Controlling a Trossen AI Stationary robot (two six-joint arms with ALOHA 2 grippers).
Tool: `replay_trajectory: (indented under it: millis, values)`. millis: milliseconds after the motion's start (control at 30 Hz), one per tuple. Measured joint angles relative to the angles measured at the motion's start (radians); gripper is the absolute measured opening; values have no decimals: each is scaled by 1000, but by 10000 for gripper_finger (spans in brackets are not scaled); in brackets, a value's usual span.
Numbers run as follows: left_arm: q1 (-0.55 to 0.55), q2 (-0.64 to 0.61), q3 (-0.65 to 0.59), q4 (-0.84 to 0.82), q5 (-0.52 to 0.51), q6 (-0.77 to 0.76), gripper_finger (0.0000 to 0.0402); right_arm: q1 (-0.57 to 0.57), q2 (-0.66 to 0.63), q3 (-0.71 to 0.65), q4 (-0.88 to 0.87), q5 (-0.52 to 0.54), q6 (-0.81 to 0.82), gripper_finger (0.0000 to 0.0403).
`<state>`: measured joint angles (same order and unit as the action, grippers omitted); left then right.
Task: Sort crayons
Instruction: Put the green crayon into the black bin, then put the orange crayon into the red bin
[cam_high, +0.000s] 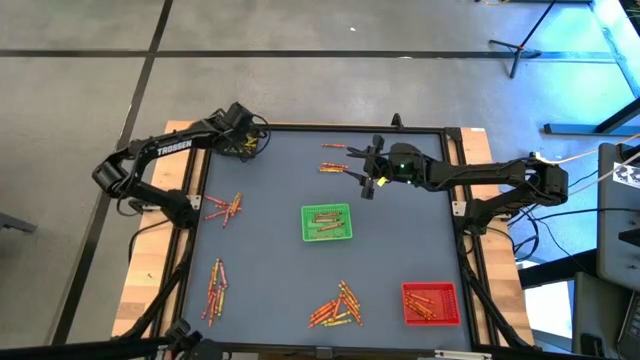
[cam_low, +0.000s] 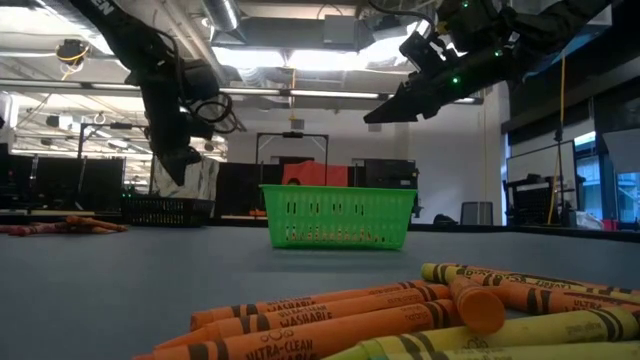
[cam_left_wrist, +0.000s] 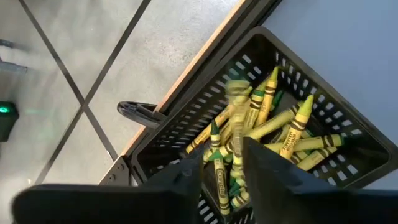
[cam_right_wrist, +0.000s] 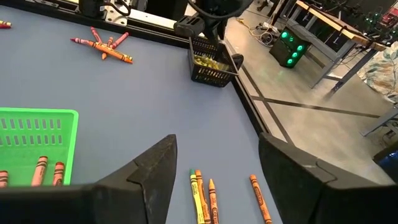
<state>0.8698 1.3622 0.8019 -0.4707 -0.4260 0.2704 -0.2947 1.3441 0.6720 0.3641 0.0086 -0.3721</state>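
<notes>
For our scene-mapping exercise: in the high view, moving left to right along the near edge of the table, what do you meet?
Crayon cluster at the left edge → larger crayon pile → red tray holding crayons.

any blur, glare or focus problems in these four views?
Left wrist view: one crayon above the black basket is smeared by motion; the rest are sharp. Low view: ceiling lights blow out and both arms read as silhouettes; the nearest crayons look oversized. High view: blue cast in the top right corner. Right wrist view: evenly lit, the right gripper dark in front.
</notes>
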Motion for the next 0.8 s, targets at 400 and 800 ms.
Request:
replay_trajectory:
  millis: [400,800]
  values:
    - [-125,-133,19,233,328,-4,121,0,0,0,-1,0,0,222]
    - [-263,-98,-185,925,582,-80,121,0,0,0,-26,45,1,222]
